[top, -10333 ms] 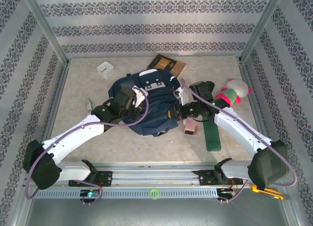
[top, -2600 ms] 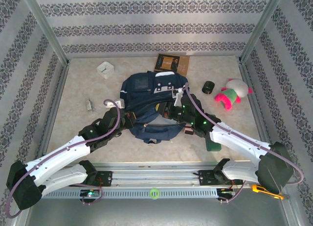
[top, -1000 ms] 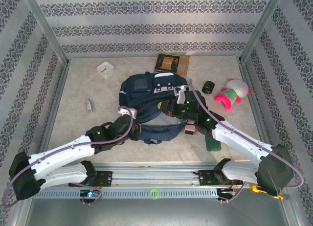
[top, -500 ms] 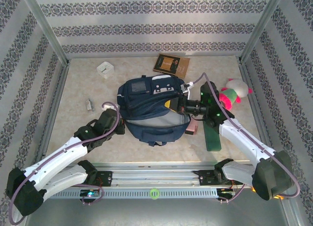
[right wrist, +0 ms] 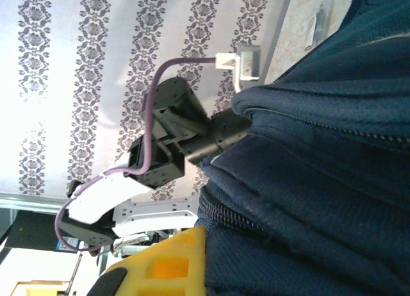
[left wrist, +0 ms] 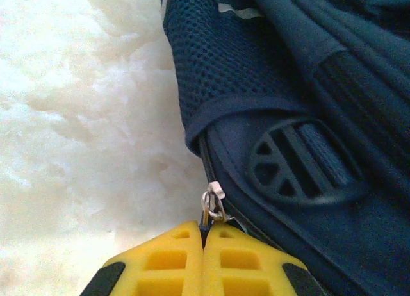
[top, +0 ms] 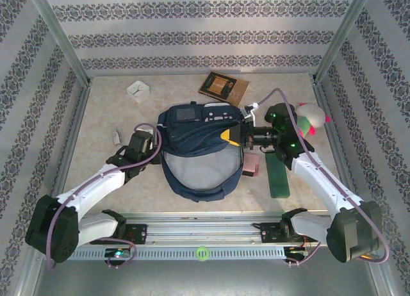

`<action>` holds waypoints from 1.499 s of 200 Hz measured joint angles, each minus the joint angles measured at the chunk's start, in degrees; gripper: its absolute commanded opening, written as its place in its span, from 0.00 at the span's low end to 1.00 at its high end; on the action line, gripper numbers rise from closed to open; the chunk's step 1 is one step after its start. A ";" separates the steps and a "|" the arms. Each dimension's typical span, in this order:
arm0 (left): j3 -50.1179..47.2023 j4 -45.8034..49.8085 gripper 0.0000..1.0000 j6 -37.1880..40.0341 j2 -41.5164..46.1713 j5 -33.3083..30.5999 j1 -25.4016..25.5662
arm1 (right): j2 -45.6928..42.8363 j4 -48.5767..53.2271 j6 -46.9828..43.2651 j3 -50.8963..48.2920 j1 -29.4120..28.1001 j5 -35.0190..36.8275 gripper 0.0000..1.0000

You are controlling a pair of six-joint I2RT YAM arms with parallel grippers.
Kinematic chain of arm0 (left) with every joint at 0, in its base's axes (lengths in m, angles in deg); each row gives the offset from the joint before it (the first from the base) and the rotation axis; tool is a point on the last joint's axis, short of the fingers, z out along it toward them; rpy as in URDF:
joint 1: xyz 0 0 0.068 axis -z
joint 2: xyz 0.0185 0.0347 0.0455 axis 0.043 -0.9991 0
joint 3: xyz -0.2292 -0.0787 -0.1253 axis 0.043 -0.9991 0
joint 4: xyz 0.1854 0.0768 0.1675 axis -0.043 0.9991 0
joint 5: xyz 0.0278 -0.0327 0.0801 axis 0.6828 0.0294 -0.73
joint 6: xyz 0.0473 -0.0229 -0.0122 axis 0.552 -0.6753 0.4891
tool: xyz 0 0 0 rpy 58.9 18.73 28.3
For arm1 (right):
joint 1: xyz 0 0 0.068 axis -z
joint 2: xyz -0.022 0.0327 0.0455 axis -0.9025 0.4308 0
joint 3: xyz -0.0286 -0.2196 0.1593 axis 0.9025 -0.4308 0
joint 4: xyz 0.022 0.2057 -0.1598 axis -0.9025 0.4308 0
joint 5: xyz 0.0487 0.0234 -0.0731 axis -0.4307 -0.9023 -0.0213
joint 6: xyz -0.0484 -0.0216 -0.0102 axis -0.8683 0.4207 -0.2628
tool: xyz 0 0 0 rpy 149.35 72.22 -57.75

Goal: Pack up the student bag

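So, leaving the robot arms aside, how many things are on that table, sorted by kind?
student bag: 1
book: 1
plush toy: 1
white box: 1
green slab: 1
pink thing: 1
small grey thing: 1
black thing: 1
Total: 8

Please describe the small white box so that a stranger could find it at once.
Start at the big navy student bag in the middle. Beyond its far left corner, near the back wall, the white box sits alone. It is square and pale, unlike the brown book to its right.
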 measured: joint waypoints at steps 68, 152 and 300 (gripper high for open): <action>0.13 -1.68 0.65 8.63 2.97 4.48 -2.32 | 1.18 0.09 -0.11 1.09 0.68 -1.14 0.00; 11.10 2.05 0.90 41.42 14.64 27.36 5.38 | 6.47 0.20 -2.05 4.48 -5.09 2.97 0.00; 9.29 -1.60 0.08 47.52 10.12 1.57 14.93 | 20.79 -1.68 -9.25 15.06 -12.31 8.20 0.00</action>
